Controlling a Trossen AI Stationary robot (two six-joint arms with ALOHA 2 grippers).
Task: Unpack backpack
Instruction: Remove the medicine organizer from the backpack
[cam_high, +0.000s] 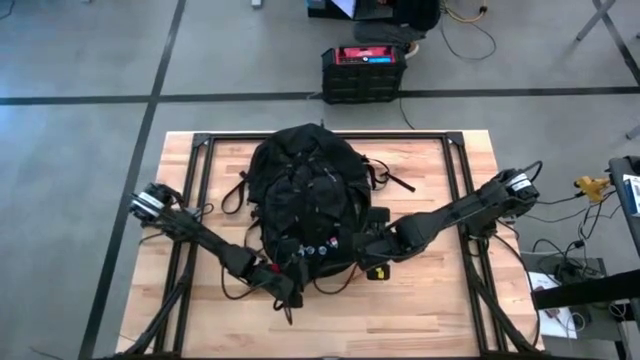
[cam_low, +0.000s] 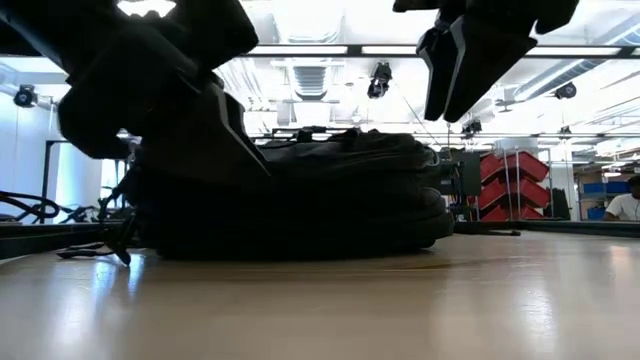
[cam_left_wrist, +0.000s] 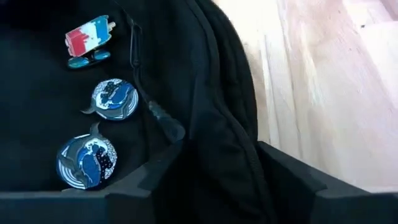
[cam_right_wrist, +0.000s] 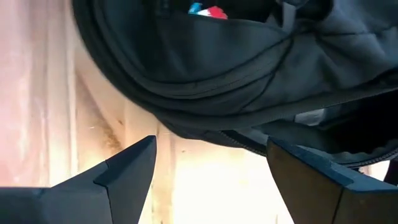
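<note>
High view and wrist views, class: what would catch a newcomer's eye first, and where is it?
A black backpack lies flat mid-table, both arms converging on its near end. The left gripper straddles a fold of its fabric beside two round wave pins and a red, white and blue pin. The right gripper hangs open just off the bag's curved edge, above the wooden table.

The backpack (cam_high: 308, 200) is large, black and fabric, lying flat near the middle of the wooden table with its top end toward the near edge. Black straps trail out beside it. Two round wave-pattern pins and a red-white-blue one sit near its top.
</note>
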